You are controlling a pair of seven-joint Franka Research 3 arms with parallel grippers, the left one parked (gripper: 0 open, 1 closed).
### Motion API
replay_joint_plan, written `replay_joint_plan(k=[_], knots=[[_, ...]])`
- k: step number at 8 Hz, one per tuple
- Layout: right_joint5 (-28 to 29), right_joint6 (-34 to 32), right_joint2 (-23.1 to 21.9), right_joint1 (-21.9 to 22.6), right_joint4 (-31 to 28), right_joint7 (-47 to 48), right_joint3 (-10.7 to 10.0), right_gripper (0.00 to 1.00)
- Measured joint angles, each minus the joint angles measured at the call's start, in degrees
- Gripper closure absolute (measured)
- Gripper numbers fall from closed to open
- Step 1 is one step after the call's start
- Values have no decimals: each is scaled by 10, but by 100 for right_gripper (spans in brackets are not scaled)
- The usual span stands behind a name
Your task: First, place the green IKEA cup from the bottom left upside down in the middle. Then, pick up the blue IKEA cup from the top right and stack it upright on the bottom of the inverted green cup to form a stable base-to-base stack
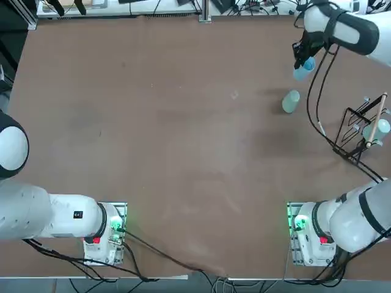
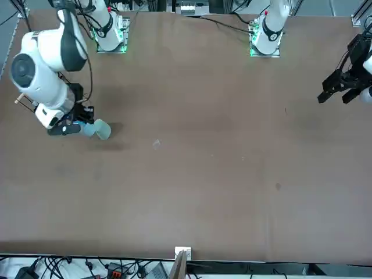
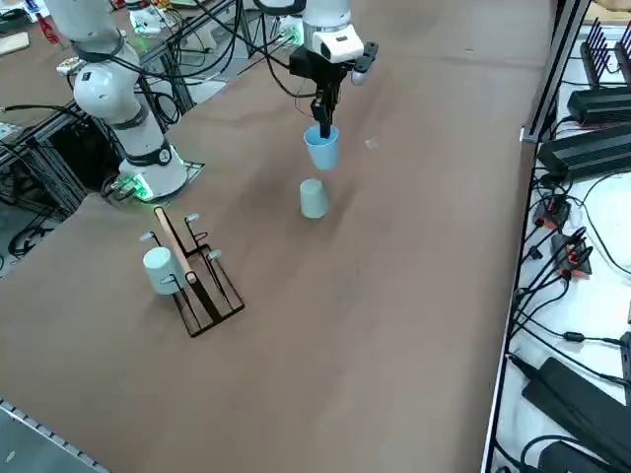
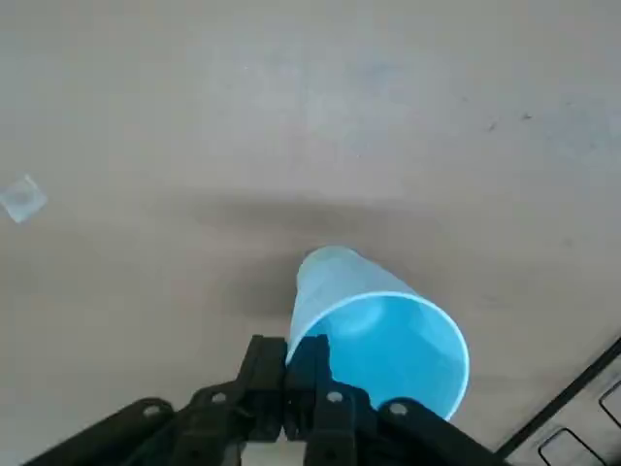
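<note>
— Blue IKEA cup (image 3: 321,148): where?
— Clamped by the rim in the right gripper (image 3: 322,124), upright, clear above the brown table (image 3: 394,296), far right.
— And the green IKEA cup (image 3: 313,198)?
— Inverted on the table, just nearer than the blue one, apart from it.
— Beyond that?
— Wire rack (image 3: 197,276) at the right edge, holding another pale cup (image 3: 160,269).

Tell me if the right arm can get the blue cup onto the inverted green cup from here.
Probably yes: the right gripper holds the blue cup upright in the air, and the green cup stands alone, nothing between them.
</note>
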Motion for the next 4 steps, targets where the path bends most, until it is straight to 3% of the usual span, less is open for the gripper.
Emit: replay_joint_plan(k=[1,2,3,4], knots=[[-8,17,-7,-12,-21,9,19,98],[-15,37,-14,-53,-47,16,64,98],[-23,61,-24,-114,-76,27,130,98],[-30,80,-34,-161,-101,34,180,98]])
